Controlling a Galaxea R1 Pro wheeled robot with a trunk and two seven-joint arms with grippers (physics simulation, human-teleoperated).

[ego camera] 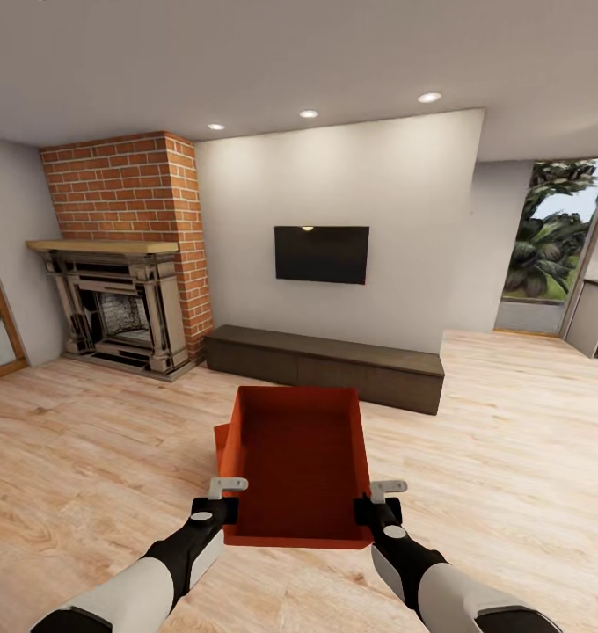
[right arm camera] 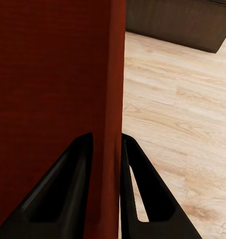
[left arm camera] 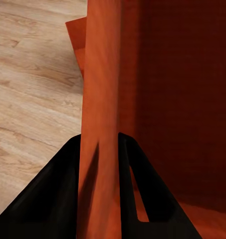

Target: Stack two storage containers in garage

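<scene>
Orange-red storage container (ego camera: pixel 297 462) held up w/ both hands: left hand (ego camera: pixel 226 498) clamps left wall, right hand (ego camera: pixel 376 499) clamps right wall. 2nd container (ego camera: pixel 221 446) partly visible beneath, on wood floor (ego camera: pixel 510 440).

open plank floor (ego camera: pixel 510 457) all round; low bench (ego camera: pixel 334 365) and fireplace (ego camera: pixel 119 308) block ahead.

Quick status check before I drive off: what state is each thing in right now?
Held container: gripped by both side walls, open top up.
Second container: on the wood floor, mostly hidden behind the held one.
Left gripper: shut on the left wall.
Right gripper: shut on the right wall.
TV: screen dark.
</scene>
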